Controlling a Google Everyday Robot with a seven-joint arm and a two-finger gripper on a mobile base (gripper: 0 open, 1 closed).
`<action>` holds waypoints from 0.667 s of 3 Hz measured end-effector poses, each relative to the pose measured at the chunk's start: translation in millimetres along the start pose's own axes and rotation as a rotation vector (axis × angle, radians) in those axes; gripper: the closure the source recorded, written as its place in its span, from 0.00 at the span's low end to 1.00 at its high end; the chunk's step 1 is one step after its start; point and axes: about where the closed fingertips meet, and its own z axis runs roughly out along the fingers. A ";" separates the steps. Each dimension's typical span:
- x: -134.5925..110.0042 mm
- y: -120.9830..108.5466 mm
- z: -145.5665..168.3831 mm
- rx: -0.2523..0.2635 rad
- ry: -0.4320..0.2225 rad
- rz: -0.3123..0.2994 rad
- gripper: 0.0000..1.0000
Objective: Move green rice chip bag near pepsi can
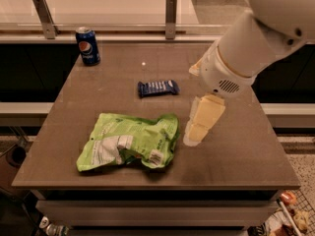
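Low over the worktop (241,156), right of centre and toward the front edge: the gripper (193,135), pointing down and left from a bulky white arm (256,38) over the back right corner. Fingers apart; nothing seen held in it. Just left of it, close but not yet touching: the bag (129,142), lying flat in the front left part, white label panel up. Farther back, about mid-worktop: a dark-blue wrapper (158,87), lying flat, apart from bag and gripper alike. At the back left corner, upright: the can (87,45), well apart from the bag, with the wrapper off to the right of the straight line between the two. Judged from this: approach still under way, grasp not yet made, bag not yet lifted or shifted toward the can. Left to do: reach and close on the bag, carry or drag it toward the back left corner, set it down near the can without knocking that over, then let go.
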 end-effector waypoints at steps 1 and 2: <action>-23.5 18.2 24.5 -0.048 0.042 -0.002 0.00; -34.9 33.4 47.7 -0.106 0.094 0.014 0.00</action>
